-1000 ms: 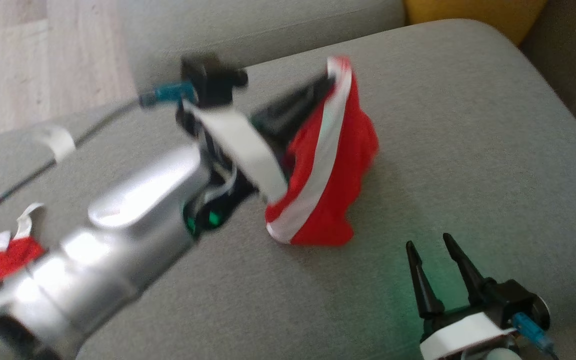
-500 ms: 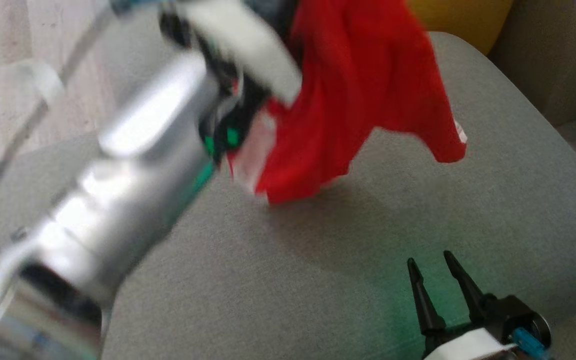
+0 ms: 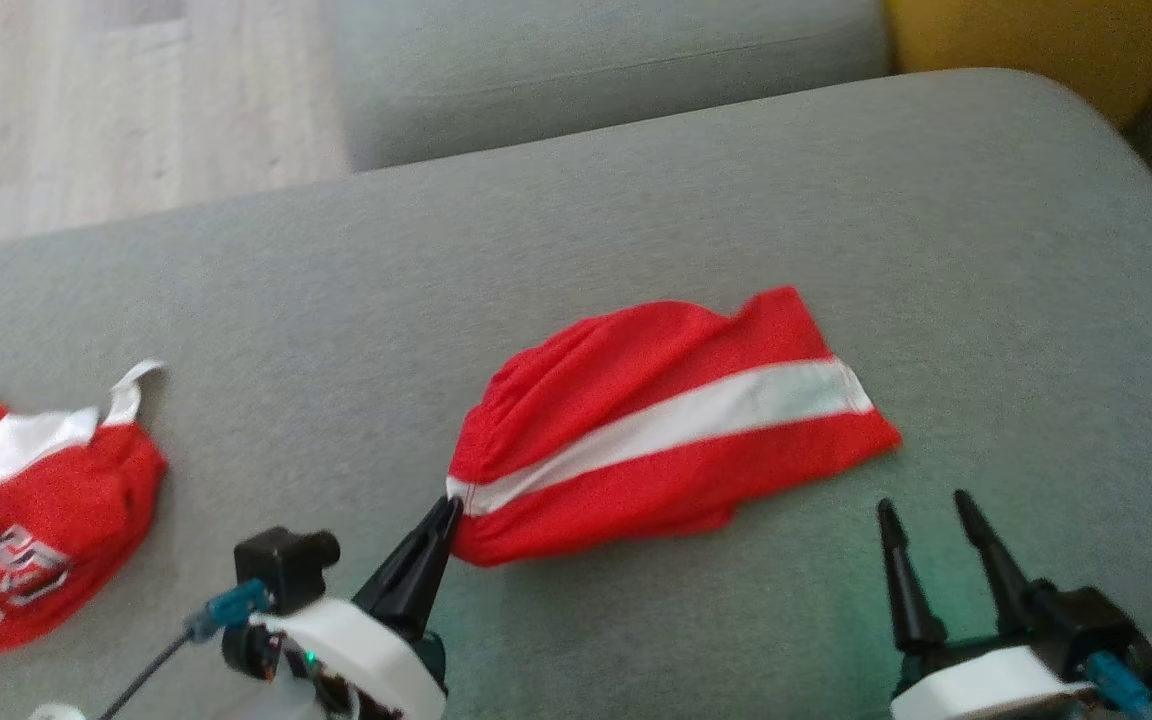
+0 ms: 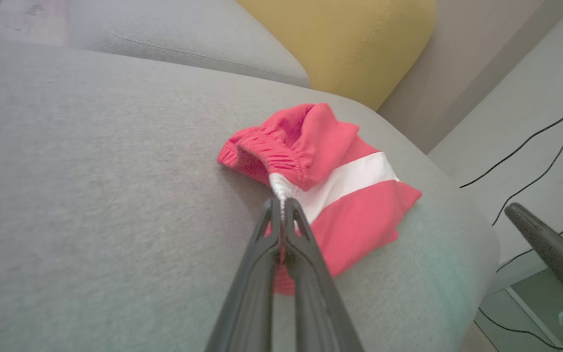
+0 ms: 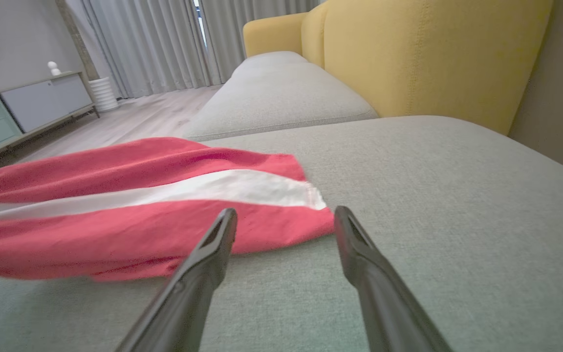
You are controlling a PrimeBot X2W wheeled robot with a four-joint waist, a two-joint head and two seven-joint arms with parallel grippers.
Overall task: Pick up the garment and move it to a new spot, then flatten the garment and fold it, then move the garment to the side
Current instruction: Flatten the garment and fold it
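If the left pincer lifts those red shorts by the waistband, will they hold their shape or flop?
Probably flop: the shorts lie creased and bunched at the elastic, so they would likely drape from the left pincer. Likely light, as the cloth looks thin. Pushed, they would probably wrinkle on the cushion rather than slide.

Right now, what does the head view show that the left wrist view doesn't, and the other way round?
Head view adds: a second red-and-white garment at far left, and both fingers of the right gripper, apart. Left wrist view adds: the gathered waistband and black cables beside the sofa. Both: the striped red garment lying on the grey cushion, with the left gripper shut on its edge.
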